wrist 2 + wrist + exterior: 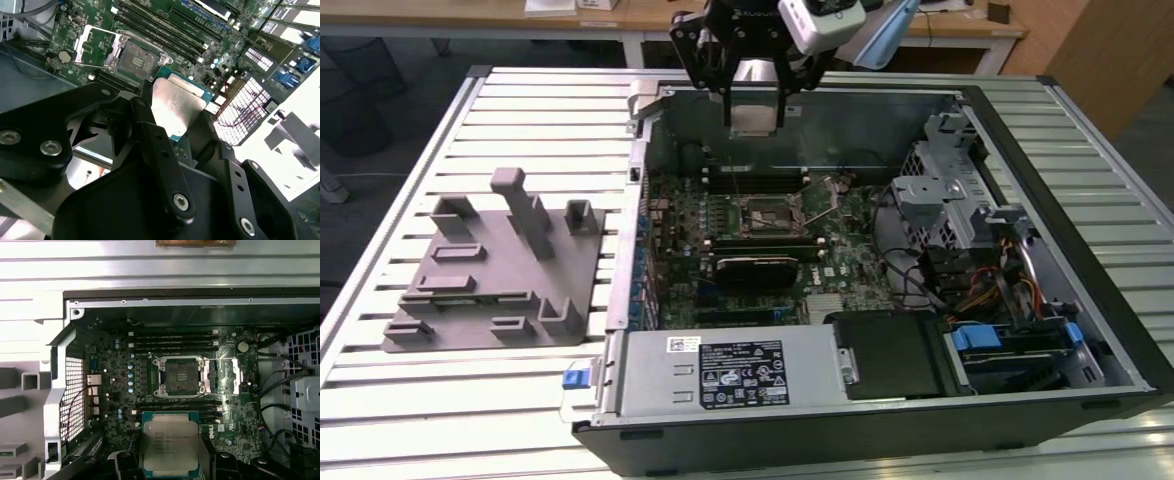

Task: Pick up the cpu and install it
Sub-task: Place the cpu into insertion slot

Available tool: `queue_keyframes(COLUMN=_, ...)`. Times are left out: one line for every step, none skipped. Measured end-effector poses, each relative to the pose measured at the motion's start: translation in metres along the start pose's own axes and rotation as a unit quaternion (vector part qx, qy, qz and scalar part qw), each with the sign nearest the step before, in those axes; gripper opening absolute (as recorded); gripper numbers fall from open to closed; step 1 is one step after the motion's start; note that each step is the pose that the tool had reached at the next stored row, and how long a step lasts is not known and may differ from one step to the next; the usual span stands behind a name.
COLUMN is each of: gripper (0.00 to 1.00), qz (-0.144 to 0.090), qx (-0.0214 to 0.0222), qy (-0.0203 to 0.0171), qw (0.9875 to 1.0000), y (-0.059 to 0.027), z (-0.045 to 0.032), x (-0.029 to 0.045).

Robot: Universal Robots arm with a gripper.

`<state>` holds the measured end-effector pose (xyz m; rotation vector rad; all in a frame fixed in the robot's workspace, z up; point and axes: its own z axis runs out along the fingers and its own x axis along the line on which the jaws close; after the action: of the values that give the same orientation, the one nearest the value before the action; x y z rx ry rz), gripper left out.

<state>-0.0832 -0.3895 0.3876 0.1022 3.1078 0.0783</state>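
My gripper (755, 112) hangs above the far side of the open computer case, shut on the cpu (754, 120), a small square chip with a pale metal top. In both wrist views the cpu (170, 445) (177, 107) sits between the black fingers (150, 135), held by its edges. The dark square socket (181, 376) on the green motherboard lies below and ahead of the chip, its metal frame swung open to one side. From the exterior view the socket (767, 212) is nearer to the camera than the gripper is.
A large grey plastic holder with upright posts (494, 270) lies on the slatted table at the exterior view's left. Inside the case (854, 425) are memory slots (172, 340), a drive cage (947, 190), cables and a power supply (720, 375).
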Motion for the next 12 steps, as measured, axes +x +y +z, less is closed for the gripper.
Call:
queue_keyframes(gripper=0.53, qz=0.008, qx=0.0002, qy=-0.0004, qw=1.0, y=0.0, z=0.0001, x=0.0)
queue_keyframes(gripper=0.53, qz=0.016, qx=0.0005, qy=-0.0008, qw=0.9999, y=0.0, z=0.0002, x=0.0001)
queue_keyframes(gripper=0.53, qz=0.024, qx=0.0008, qy=-0.0012, qw=0.9997, y=0.0001, z=0.0003, x=0.0)
queue_keyframes(gripper=0.53, qz=0.031, qx=0.0009, qy=-0.0016, qw=0.9995, y=0.0002, z=0.0005, x=0.0001)
queue_keyframes(gripper=0.53, qz=0.038, qx=0.0012, qy=-0.0019, qw=0.9993, y=0.0003, z=0.0006, x=0.0001)
queue_keyframes(gripper=0.53, qz=0.046, qx=0.0014, qy=-0.0023, qw=0.9989, y=0.0003, z=0.0008, x=0.0001)
queue_keyframes(gripper=0.53, qz=0.053, qx=0.0016, qy=-0.0027, qw=0.9986, y=0.0003, z=0.001, x=0.0001)
queue_keyframes(gripper=0.53, qz=0.061, qx=0.0018, qy=-0.0031, qw=0.9981, y=0.0004, z=0.0011, x=0.0001)
queue_keyframes(gripper=0.53, qz=0.069, qx=0.0021, qy=-0.0035, qw=0.9976, y=0.0004, z=0.0012, x=0.0001)
queue_keyframes(gripper=0.53, qz=0.077, qx=0.0023, qy=-0.0039, qw=0.997, y=0.0005, z=0.0014, x=0.0001)
queue_keyframes(gripper=0.53, qz=0.085, qx=0.0025, qy=-0.0043, qw=0.9964, y=0.0005, z=0.0016, x=0.0001)
queue_keyframes(gripper=0.53, qz=0.092, qx=0.0027, qy=-0.0047, qw=0.9957, y=0.0005, z=0.0017, x=0.0001)
